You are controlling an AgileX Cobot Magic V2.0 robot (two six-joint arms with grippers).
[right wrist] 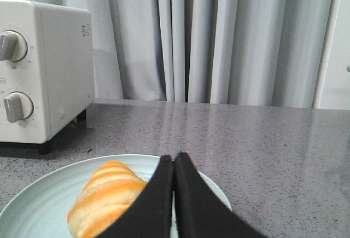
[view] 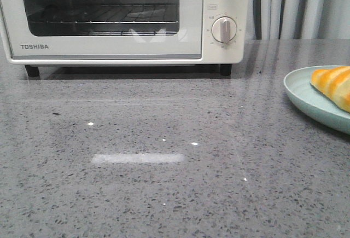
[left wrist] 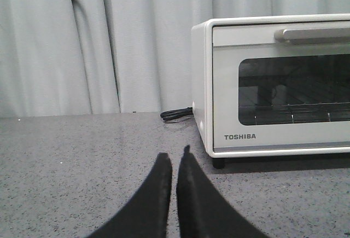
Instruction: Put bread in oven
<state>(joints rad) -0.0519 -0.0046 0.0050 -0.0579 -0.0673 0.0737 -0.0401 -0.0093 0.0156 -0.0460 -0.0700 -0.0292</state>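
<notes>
Right gripper (right wrist: 174, 158) is pressed closed, empty, hovering just above the bread (right wrist: 106, 197) on its pale green plate (right wrist: 38, 202) by the counter's (view: 164, 156) right edge. Left gripper (left wrist: 174, 158), nearly closed, holds nothing. Beyond, the oven (view: 109, 46) sits at the far edge, door up.

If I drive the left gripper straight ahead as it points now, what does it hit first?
Probably nothing soon: the left gripper, jaws shut, aims past the oven's left side, over bare countertop toward the curtain. The black cord lies near that line; depth is unclear.
</notes>
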